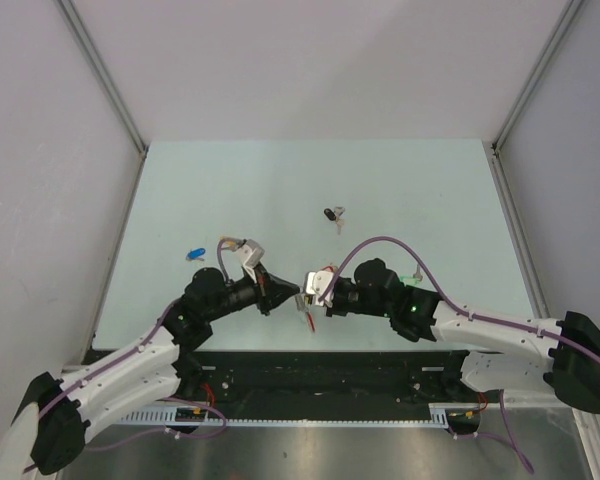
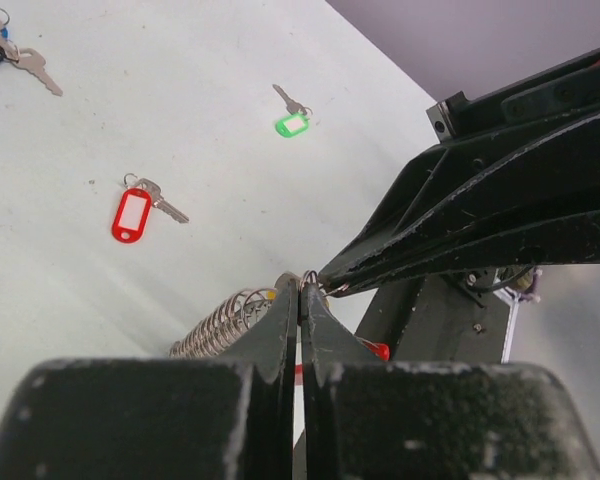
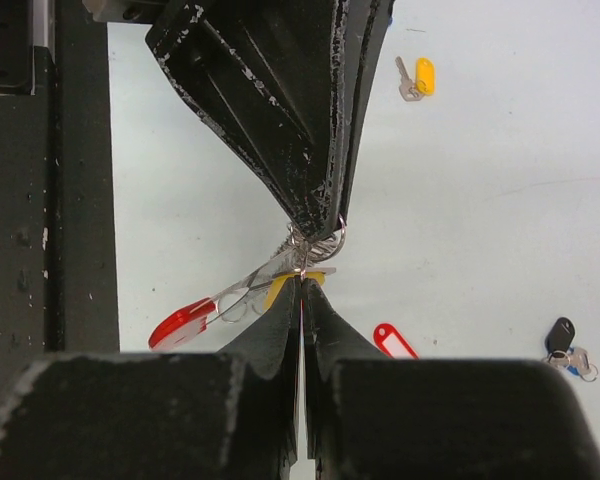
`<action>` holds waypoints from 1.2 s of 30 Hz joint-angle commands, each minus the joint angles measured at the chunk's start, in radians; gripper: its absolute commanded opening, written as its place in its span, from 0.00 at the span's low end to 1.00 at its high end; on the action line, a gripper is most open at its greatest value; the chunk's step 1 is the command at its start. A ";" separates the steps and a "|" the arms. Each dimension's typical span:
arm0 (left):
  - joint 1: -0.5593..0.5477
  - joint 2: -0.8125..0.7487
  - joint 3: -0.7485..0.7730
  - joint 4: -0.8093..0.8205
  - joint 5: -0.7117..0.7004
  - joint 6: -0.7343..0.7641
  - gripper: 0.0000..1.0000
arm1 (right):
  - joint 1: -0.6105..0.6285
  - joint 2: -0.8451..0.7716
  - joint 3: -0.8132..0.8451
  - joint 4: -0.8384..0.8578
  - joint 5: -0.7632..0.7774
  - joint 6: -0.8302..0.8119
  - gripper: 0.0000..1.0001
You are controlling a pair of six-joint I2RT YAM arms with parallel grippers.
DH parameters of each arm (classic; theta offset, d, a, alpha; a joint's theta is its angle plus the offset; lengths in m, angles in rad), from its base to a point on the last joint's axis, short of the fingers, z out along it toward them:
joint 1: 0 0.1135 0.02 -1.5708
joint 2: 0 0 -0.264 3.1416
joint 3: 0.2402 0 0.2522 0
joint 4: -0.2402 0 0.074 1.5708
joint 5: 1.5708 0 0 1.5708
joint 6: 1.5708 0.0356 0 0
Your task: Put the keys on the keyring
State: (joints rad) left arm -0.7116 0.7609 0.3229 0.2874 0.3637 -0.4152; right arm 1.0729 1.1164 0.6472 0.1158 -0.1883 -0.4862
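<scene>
My left gripper (image 1: 288, 292) and right gripper (image 1: 314, 291) meet tip to tip above the near middle of the table. In the left wrist view my left gripper (image 2: 302, 287) is shut on the end of the keyring, whose pale coiled chain (image 2: 220, 325) trails left and whose red band (image 2: 377, 350) shows below. In the right wrist view my right gripper (image 3: 302, 279) is shut on a thin wire ring of the yellow-tagged key (image 3: 283, 290). The keyring's red band (image 3: 180, 325) hangs to the left. The left gripper's fingers (image 3: 315, 190) come in nearly level.
Loose keys lie on the table: a red-tagged one (image 2: 132, 213), a green-tagged one (image 2: 292, 124) (image 1: 410, 275), a black-tagged one (image 1: 332, 213) (image 3: 560, 335), a blue-tagged one (image 1: 195, 253) and another yellow-tagged one (image 3: 420, 78).
</scene>
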 commanded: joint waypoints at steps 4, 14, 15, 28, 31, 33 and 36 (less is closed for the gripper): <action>0.000 -0.040 -0.042 0.156 -0.074 -0.080 0.27 | 0.015 0.000 -0.006 0.035 -0.005 0.008 0.00; 0.059 -0.055 0.188 -0.279 0.034 0.364 0.43 | 0.010 -0.013 -0.004 0.004 -0.014 -0.008 0.00; 0.073 -0.045 0.217 -0.333 0.073 0.412 0.44 | 0.009 -0.015 -0.004 0.002 -0.016 -0.008 0.00; 0.101 0.179 0.524 -0.711 0.330 0.732 0.55 | 0.009 -0.017 -0.006 -0.007 -0.010 -0.012 0.00; 0.071 0.163 0.510 -0.660 0.212 0.526 0.51 | 0.009 -0.017 -0.004 -0.008 -0.005 -0.012 0.00; 0.046 0.144 0.490 -0.630 0.161 0.332 0.48 | 0.009 -0.015 -0.004 -0.008 -0.004 -0.012 0.00; 0.020 0.117 0.466 -0.602 0.060 0.091 0.48 | 0.009 -0.007 -0.004 -0.002 0.000 -0.011 0.00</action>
State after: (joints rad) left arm -0.6609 0.9260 0.8124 -0.3721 0.5426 0.0341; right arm 1.0790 1.1175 0.6415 0.0853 -0.1986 -0.4908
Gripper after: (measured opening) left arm 0.481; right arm 0.008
